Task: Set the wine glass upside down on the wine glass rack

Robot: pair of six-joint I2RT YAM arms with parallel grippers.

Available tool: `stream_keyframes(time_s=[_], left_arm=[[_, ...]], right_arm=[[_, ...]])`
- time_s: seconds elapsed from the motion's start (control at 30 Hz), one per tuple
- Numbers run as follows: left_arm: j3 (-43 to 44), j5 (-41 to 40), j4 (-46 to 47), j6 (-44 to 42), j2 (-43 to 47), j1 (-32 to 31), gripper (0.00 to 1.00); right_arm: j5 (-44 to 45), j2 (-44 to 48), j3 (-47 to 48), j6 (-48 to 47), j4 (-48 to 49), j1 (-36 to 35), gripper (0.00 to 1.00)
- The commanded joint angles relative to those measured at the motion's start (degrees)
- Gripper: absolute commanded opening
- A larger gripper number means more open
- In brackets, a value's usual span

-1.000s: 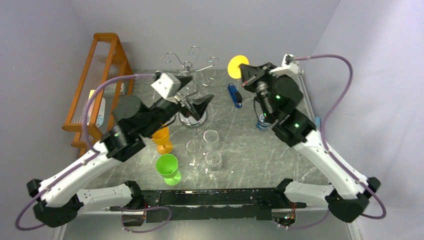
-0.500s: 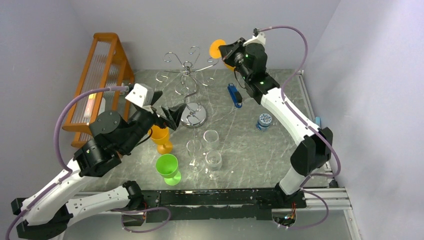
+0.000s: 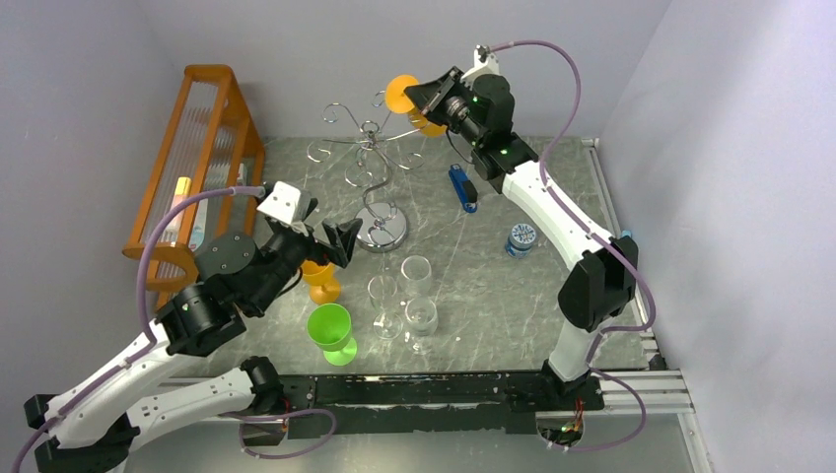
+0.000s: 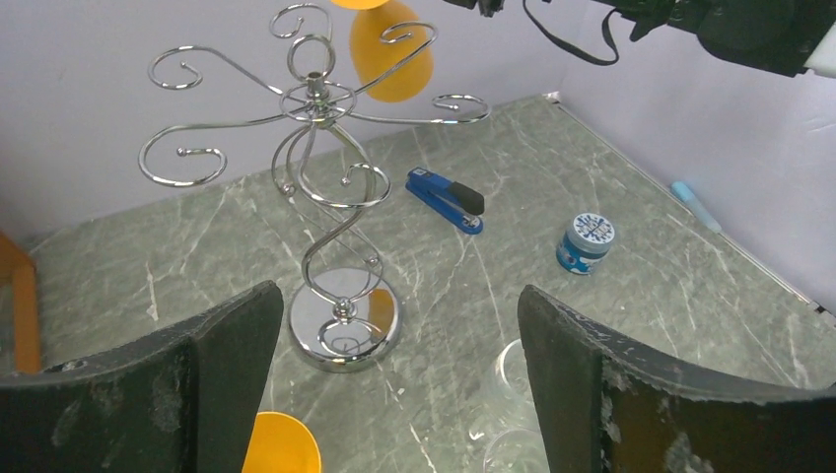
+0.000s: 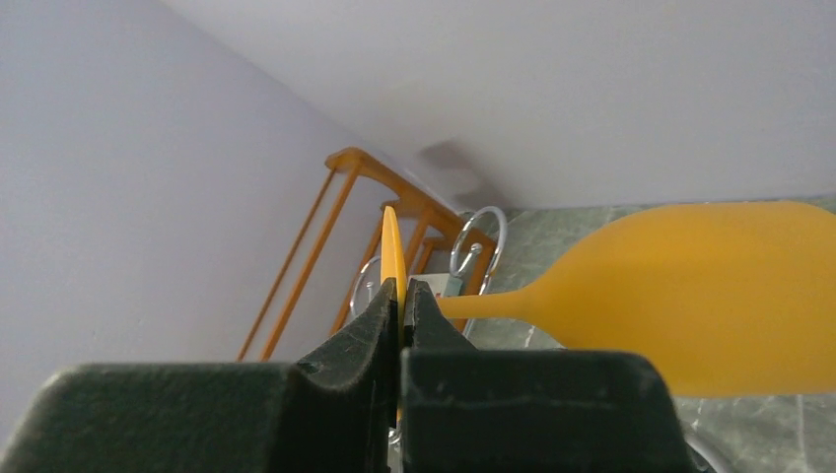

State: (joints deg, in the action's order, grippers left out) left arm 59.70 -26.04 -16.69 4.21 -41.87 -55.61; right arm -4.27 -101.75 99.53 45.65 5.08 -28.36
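The orange wine glass (image 3: 424, 120) is held upside down at the back, its flat foot (image 3: 399, 93) pinched in my right gripper (image 3: 418, 96), which is shut on it. In the right wrist view the foot (image 5: 391, 251) sits edge-on between the fingers and the bowl (image 5: 690, 296) hangs to the right. The glass hangs beside the top right hook arms of the chrome wine glass rack (image 3: 369, 150). The rack (image 4: 325, 187) stands on its round mirrored base (image 4: 345, 317). My left gripper (image 3: 330, 236) is open and empty, just left of the base.
A second orange glass (image 3: 318, 271), a green glass (image 3: 330, 327) and three clear glasses (image 3: 404, 301) stand near the front. A blue stapler (image 3: 462, 187) and a blue-lidded jar (image 3: 521, 239) lie right of the rack. The orange wooden shelf (image 3: 202, 148) stands at the left.
My right arm has carried the orange glass down and to the left, to the rack's top hooks. My left arm has drawn back from the rack base toward the near left.
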Motion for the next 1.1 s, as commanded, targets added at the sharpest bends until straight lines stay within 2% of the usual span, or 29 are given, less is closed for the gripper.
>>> stream_keyframes(time_s=[0.0,0.47,1.07], left_arm=[[-0.96,-3.83,1.01,1.29,0.93,-0.11,0.92],[-5.00,-10.11,2.87,2.45,4.08,-0.11,0.92],[-5.06,-11.59,2.11,3.12,3.87,-0.11,0.92]], right_arm=[[-4.84,-0.79,2.18,2.39,-1.47,0.06,0.00],[-9.21,1.12,2.93,2.44,-9.86,0.01,0.00],[-0.44,7.03,1.22,0.45,-15.18,0.14,0.00]])
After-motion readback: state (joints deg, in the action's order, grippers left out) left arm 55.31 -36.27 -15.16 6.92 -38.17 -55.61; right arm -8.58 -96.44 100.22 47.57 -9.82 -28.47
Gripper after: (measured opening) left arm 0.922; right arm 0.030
